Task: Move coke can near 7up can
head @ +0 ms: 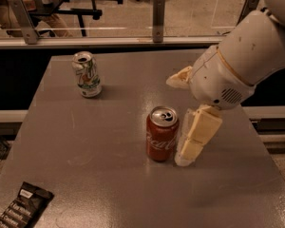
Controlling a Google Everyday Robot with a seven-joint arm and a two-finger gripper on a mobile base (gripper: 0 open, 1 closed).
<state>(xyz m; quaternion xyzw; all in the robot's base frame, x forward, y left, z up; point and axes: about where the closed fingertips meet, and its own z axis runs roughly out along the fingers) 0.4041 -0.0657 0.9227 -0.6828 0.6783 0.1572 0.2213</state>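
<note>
Coke can (162, 134) stands upright near the centre of the grey table (109, 184), top opened. 7up can (87, 74) stands upright at the far left of the table, well apart from it. Gripper (177, 121) comes in from the right on the white arm (242, 56), fingers spread wide and grasping nothing. One finger (197, 137) hangs just beside the coke can's right side; can't tell if it's touching. The other sits behind and above the can. Dark snack bar wrapper (21, 210) lies at the near left corner.
</note>
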